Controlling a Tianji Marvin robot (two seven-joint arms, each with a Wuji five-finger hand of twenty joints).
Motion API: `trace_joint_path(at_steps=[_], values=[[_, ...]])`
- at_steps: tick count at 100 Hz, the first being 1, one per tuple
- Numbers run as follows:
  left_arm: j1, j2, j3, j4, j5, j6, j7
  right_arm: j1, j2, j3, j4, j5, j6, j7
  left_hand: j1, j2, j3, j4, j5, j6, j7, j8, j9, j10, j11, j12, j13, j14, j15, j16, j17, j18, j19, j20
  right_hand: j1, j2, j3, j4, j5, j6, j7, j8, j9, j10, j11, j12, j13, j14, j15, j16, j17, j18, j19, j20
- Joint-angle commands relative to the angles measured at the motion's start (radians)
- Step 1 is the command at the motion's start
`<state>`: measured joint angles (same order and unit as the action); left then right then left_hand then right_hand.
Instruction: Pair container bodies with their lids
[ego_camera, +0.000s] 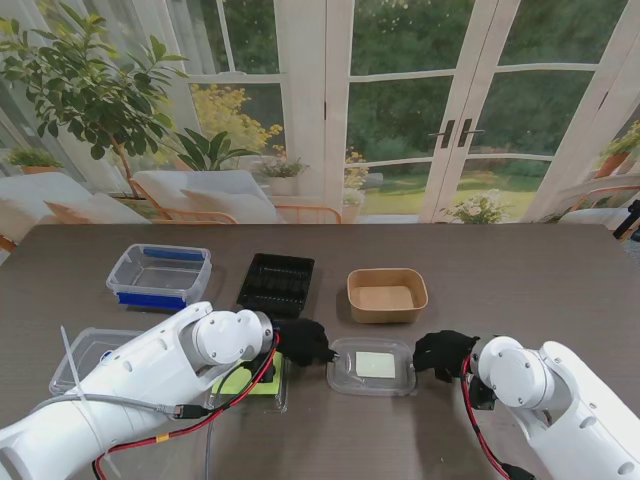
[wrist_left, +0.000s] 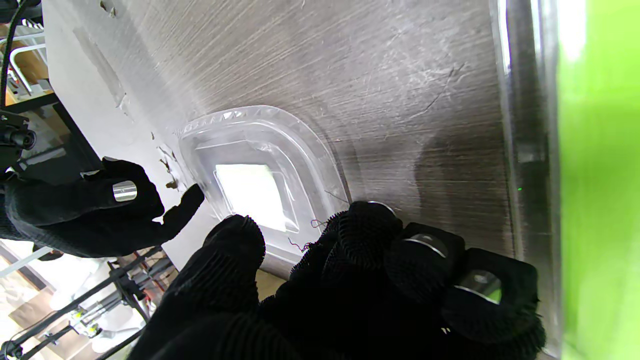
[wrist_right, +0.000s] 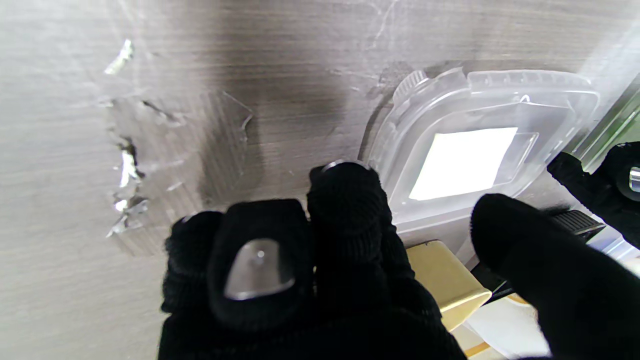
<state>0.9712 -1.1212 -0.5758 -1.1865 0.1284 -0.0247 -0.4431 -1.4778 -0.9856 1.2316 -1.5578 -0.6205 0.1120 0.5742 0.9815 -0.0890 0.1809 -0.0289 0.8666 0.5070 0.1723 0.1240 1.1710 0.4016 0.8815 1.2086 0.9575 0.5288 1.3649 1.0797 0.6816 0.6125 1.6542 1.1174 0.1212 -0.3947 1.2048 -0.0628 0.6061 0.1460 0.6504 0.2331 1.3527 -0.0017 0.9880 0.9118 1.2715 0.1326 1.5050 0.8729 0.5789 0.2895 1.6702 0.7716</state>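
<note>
A dark, wood-grained desk (ego_camera: 520, 270) fills the near half of the scene, and close up its surface shows scratches and pale scuffed flecks (wrist_right: 125, 165). Behind it, white-framed glass doors (ego_camera: 470, 100) run from 12 to 2 o'clock, with a pair of dark handles (ego_camera: 455, 133). At 10 o'clock stands a leafy indoor tree (ego_camera: 90, 80). Just right of it, towards 11 o'clock, is a cushioned lounge chair (ego_camera: 210, 195). A small potted plant (ego_camera: 283, 175) sits near 12 o'clock. White flowers (ego_camera: 480, 208) bloom at 1 o'clock, outside on the lawn (ego_camera: 400, 190).
</note>
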Motion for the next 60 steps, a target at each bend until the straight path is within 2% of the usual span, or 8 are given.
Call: trace_joint_path(at_steps=[1,4,9,10,13,17,28,60], values=[[0.011,-0.007,-0.002,-0.003,-0.008,-0.01,-0.016,-0.01,-0.009,-0.002,-0.016,0.009,0.001,0.011,0.034,0.036,-0.013,-0.016,-0.008,0.039,-0.067,-0.019,0.017,-0.016,0.01,0.016,0.012,0.056,0.019,0.008,-0.001,-0.073,0.021,0.009,-0.028,0.023,0.015,0.033,-0.003,-0.11,-0.047,-0.026,-0.009,0.018,0.031,0.019,0.036,-0.001,0.027,-0.001,0.296,-0.006,0.043,-0.012],[0.014,-0.006,-0.006,-0.006,-0.008,-0.011,-0.015,-0.012,-0.009,0.0,-0.018,0.013,0.002,0.011,0.034,0.036,-0.011,-0.016,-0.008,0.04,-0.067,-0.019,0.017,-0.016,0.01,0.016,0.003,0.062,0.018,0.01,-0.002,-0.073,0.021,0.009,-0.028,0.023,0.016,0.033,-0.004,-0.11,-0.048,-0.026,-0.009,0.018,0.031,0.019,0.036,0.0,0.026,-0.001,0.295,-0.006,0.043,-0.012],[0.019,-0.005,-0.012,-0.012,-0.005,-0.014,-0.012,-0.015,-0.01,0.003,-0.021,0.02,0.006,0.008,0.032,0.035,-0.008,-0.016,-0.011,0.04,-0.069,-0.02,0.017,-0.013,0.009,0.016,0.024,0.045,0.02,0.005,-0.003,-0.071,0.02,0.011,-0.026,0.022,0.017,0.032,-0.005,-0.112,-0.048,-0.026,-0.01,0.019,0.031,0.019,0.036,0.0,0.025,-0.002,0.293,-0.005,0.043,-0.011],[0.02,-0.005,-0.014,-0.013,-0.005,-0.015,-0.011,-0.016,-0.01,0.004,-0.021,0.02,0.006,0.007,0.032,0.034,-0.008,-0.016,-0.008,0.039,-0.067,-0.019,0.017,-0.013,0.008,0.016,0.014,0.061,0.016,0.006,-0.003,-0.071,0.019,0.011,-0.027,0.022,0.017,0.032,-0.004,-0.112,-0.048,-0.026,-0.01,0.02,0.031,0.019,0.036,0.0,0.025,-0.002,0.292,-0.004,0.043,-0.011],[0.024,-0.004,-0.019,-0.016,-0.003,-0.017,-0.008,-0.017,-0.011,0.006,-0.023,0.024,0.007,0.006,0.03,0.032,-0.006,-0.017,-0.007,0.038,-0.067,-0.019,0.018,-0.016,0.009,0.016,0.018,0.043,0.021,0.007,-0.003,-0.071,0.019,0.012,-0.027,0.022,0.017,0.032,-0.005,-0.112,-0.048,-0.026,-0.01,0.02,0.031,0.018,0.036,0.0,0.025,-0.002,0.292,-0.004,0.043,-0.011],[0.029,-0.003,-0.025,-0.021,-0.001,-0.019,-0.006,-0.019,-0.011,0.008,-0.025,0.028,0.01,0.005,0.029,0.032,-0.001,-0.016,-0.006,0.04,-0.067,-0.019,0.019,-0.013,0.008,0.016,0.019,0.059,0.017,0.005,-0.002,-0.071,0.019,0.012,-0.025,0.021,0.018,0.032,-0.004,-0.111,-0.047,-0.026,-0.011,0.02,0.032,0.018,0.036,0.003,0.024,-0.002,0.291,-0.003,0.043,-0.011],[0.042,-0.001,-0.042,-0.029,0.007,-0.028,0.007,-0.019,-0.012,0.013,-0.029,0.033,0.017,0.003,0.026,0.029,0.004,-0.017,-0.006,0.039,-0.067,-0.019,0.019,-0.014,0.007,0.016,0.012,0.047,0.016,0.007,-0.004,-0.071,0.018,0.012,-0.026,0.022,0.019,0.031,-0.005,-0.112,-0.047,-0.025,-0.012,0.021,0.031,0.018,0.036,0.003,0.024,-0.003,0.29,-0.002,0.043,-0.01],[0.055,-0.002,-0.066,-0.031,0.024,-0.055,0.034,-0.017,-0.014,0.023,-0.035,0.041,0.03,0.0,0.017,0.023,0.019,-0.018,-0.005,0.034,-0.066,-0.019,0.015,-0.01,-0.005,0.011,0.008,0.052,0.0,0.001,-0.019,-0.07,0.0,0.009,-0.024,0.021,0.02,0.031,-0.002,-0.111,-0.05,-0.026,-0.017,0.027,0.031,0.017,0.036,0.012,0.018,-0.007,0.283,0.001,0.04,-0.008]])
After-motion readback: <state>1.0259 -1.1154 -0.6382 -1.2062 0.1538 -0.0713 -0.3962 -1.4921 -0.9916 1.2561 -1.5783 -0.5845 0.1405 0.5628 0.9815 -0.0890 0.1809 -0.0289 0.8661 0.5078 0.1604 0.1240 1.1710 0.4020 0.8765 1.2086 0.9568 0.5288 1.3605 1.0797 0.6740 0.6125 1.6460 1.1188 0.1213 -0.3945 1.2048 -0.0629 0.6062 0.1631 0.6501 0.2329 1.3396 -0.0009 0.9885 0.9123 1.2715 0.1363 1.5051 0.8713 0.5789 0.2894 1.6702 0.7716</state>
